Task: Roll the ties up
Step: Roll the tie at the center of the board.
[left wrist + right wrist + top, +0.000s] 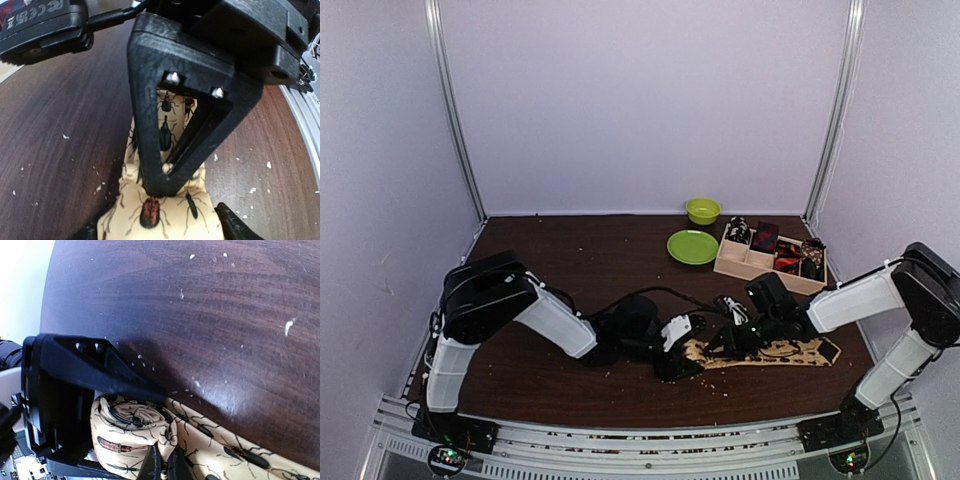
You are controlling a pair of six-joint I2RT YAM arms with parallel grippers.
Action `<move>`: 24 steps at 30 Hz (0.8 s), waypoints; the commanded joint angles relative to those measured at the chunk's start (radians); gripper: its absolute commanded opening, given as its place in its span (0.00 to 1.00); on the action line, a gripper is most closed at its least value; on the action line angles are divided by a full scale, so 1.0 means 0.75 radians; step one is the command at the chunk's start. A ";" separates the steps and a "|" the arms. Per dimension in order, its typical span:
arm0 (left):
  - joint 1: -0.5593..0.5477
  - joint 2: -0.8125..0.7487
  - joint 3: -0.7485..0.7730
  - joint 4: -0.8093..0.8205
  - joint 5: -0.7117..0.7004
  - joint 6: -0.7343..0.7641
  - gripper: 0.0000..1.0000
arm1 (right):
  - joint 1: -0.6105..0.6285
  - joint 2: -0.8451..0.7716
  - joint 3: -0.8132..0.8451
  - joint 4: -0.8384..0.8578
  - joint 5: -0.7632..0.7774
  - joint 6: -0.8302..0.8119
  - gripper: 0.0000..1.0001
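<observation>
The beetle-print tie [780, 352] lies toward 5 o'clock on the table [580, 260], running from 3 to 9 o'clock, with its 9 o'clock end wound into a small roll [132, 427]; the left gripper [157, 229] stands spread wide astride that roll; the right gripper [162, 467] is pinched onto the fabric just beside it. The cloth looks light, limp and probably slippery; the roll would likely loosen unless held across its sides, with the flat length kept taut.
</observation>
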 commanded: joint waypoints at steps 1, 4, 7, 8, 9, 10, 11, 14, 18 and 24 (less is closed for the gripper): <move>-0.006 0.050 0.052 0.047 0.011 0.025 0.61 | 0.000 0.103 0.006 -0.109 0.108 -0.024 0.00; -0.006 -0.003 -0.026 -0.007 -0.031 0.073 0.43 | 0.020 0.129 0.055 -0.096 0.092 -0.021 0.00; -0.006 -0.090 -0.127 -0.072 -0.082 0.124 0.38 | 0.045 0.132 0.110 -0.117 0.083 -0.028 0.04; -0.006 -0.112 -0.140 -0.135 -0.099 0.146 0.37 | 0.046 0.124 0.129 -0.135 0.083 -0.033 0.08; -0.006 -0.133 -0.151 -0.197 -0.119 0.167 0.36 | 0.046 0.110 0.139 -0.154 0.082 -0.037 0.14; -0.006 -0.149 -0.162 -0.248 -0.135 0.181 0.36 | 0.046 0.086 0.143 -0.167 0.083 -0.041 0.19; -0.006 -0.163 -0.172 -0.289 -0.145 0.194 0.35 | 0.047 0.053 0.144 -0.174 0.082 -0.039 0.25; -0.006 -0.189 -0.182 -0.378 -0.160 0.209 0.35 | 0.046 -0.052 0.123 -0.147 0.050 0.006 0.39; -0.006 -0.178 -0.144 -0.468 -0.172 0.235 0.35 | 0.059 -0.114 0.096 -0.022 -0.039 0.145 0.46; -0.006 -0.167 -0.124 -0.481 -0.172 0.240 0.37 | 0.130 -0.007 0.139 0.085 -0.090 0.260 0.46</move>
